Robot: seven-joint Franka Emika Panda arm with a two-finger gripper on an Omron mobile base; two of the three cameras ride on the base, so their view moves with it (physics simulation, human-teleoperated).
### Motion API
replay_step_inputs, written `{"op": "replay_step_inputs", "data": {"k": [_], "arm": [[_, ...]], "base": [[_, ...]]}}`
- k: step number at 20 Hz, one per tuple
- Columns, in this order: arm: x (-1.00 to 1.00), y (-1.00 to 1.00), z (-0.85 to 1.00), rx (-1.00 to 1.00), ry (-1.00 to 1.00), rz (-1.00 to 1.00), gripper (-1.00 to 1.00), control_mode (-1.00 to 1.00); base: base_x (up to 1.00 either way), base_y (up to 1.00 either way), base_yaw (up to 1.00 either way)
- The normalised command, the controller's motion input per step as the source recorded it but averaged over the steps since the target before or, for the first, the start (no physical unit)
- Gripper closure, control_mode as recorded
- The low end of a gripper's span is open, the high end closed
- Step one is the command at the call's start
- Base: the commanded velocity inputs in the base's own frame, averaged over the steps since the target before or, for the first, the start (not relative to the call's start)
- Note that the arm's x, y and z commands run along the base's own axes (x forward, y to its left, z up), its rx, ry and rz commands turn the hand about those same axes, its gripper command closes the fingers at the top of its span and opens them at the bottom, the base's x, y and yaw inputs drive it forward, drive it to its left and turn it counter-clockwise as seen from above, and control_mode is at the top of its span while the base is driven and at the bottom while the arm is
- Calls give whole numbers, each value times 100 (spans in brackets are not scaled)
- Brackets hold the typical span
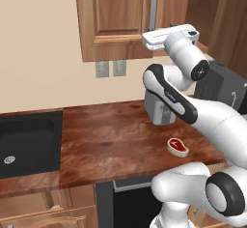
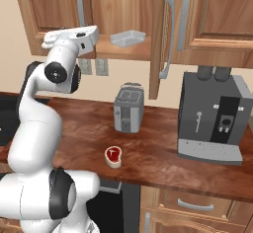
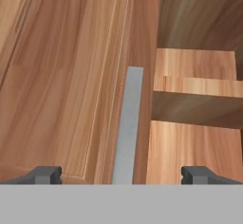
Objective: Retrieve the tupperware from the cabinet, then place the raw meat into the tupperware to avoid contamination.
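Observation:
The cabinet (image 2: 123, 10) stands with one door swung out edge-on (image 2: 158, 39). The pale tupperware (image 2: 127, 38) sits on its wooden shelf (image 2: 123, 52). The raw meat (image 2: 113, 155) (image 1: 177, 146), red with a white rim, lies on the counter in front of the toaster. My arm is raised and the hand (image 1: 166, 35) (image 2: 69, 37) is at the shut left door. In the hand view my gripper (image 3: 122, 174) is open. That door's grey bar handle (image 3: 128, 123) stands ahead between the fingertips (image 3: 45, 174), and nothing is held.
A silver toaster (image 2: 129, 107) stands mid-counter and a dark coffee machine (image 2: 215, 118) stands to its right. A black sink (image 1: 29, 142) is set into the wooden counter (image 1: 111, 145) at the left. Wall outlets (image 1: 110, 68) sit under the cabinet.

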Motion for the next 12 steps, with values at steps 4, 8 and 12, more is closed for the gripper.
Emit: {"op": "replay_step_inputs", "data": {"k": [4, 8, 12], "arm": [[26, 0, 0, 0, 0, 0, -100, -100], [27, 0, 0, 0, 0, 0, -100, -100], [27, 0, 0, 0, 1, 0, -100, -100]], "base": [[0, 0, 0], [0, 0, 0], [0, 0, 0]]}}
